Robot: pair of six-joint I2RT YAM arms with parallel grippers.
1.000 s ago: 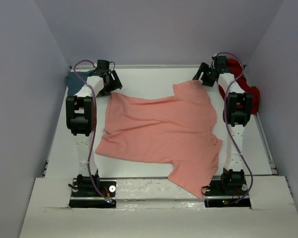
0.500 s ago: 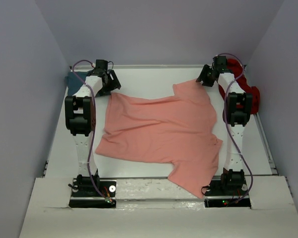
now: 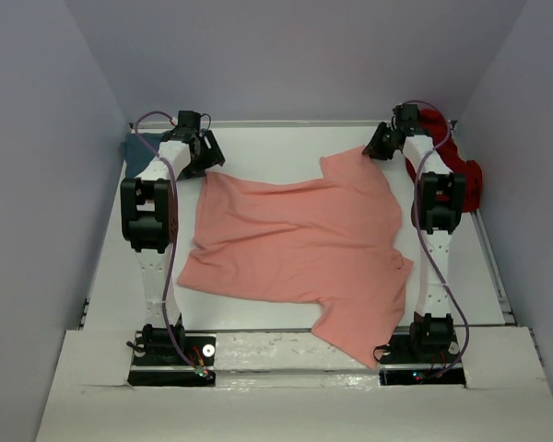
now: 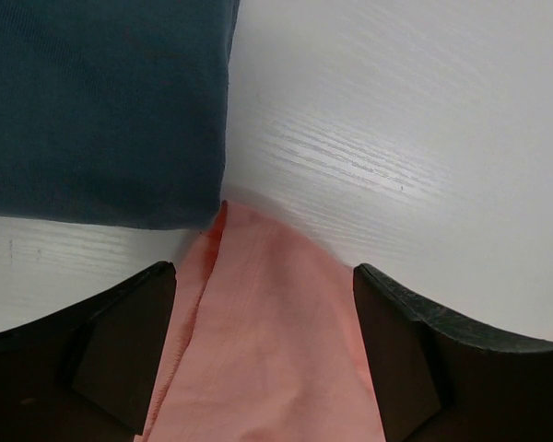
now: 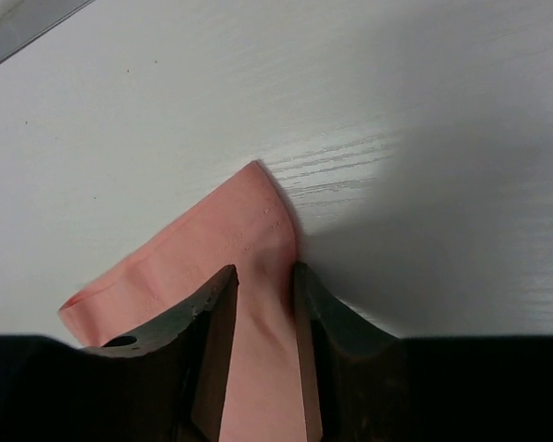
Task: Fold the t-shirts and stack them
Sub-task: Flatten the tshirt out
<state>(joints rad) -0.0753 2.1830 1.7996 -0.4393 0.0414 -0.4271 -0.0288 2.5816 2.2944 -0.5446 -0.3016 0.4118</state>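
The salmon-pink t-shirt (image 3: 300, 249) lies spread mid-frame on the bench (image 3: 286, 143). Its upper corners sit inside both pincers: right pincer (image 5: 263, 308) apparently pinching one, left pincer (image 4: 263, 354) gaping around the other.

A salmon-pink t-shirt (image 3: 300, 249) is lying spread on the white surface (image 3: 276, 143), both end effectors sitting at its far corners.

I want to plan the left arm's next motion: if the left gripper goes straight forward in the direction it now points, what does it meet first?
The left gripper, open over a corner of the salmon-pink t-shirt, points toward that corner. It would probably meet that salmon-pink fabric first; the white table shows beside it. Depth is unclear.
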